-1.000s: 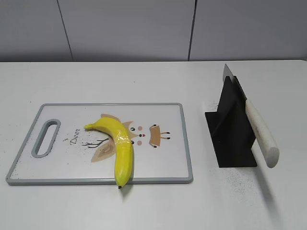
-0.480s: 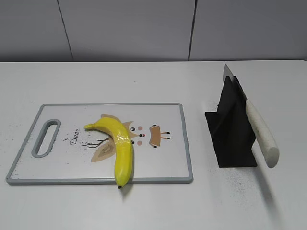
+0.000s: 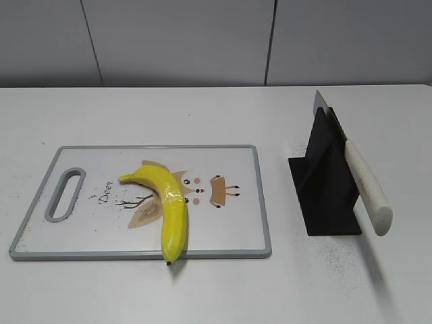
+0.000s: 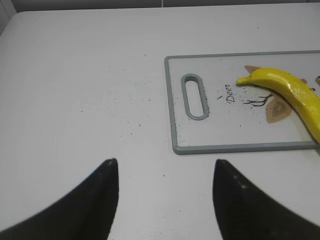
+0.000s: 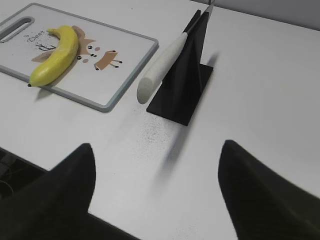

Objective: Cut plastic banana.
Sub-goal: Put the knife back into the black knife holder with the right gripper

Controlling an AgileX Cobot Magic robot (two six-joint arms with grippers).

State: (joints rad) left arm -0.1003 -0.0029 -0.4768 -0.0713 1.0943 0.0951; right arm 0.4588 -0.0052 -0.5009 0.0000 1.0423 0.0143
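The yellow plastic banana (image 3: 169,206) lies on the white cutting board (image 3: 229,229), its dark tip past the board's front edge. It also shows in the left wrist view (image 4: 290,92) and the right wrist view (image 5: 56,55). A white-handled cleaver knife (image 3: 366,189) rests in a black stand (image 3: 324,182) to the right of the board; the right wrist view shows it too (image 5: 162,67). My left gripper (image 4: 165,167) is open and empty over bare table left of the board. My right gripper (image 5: 157,150) is open and empty, in front of the stand. Neither gripper shows in the exterior view.
The cutting board has a grey rim, a handle slot (image 3: 64,194) at its left end and a deer drawing. Dark specks dot the white table (image 3: 202,115). A grey wall stands behind the table. The table's front edge shows in the right wrist view (image 5: 30,160).
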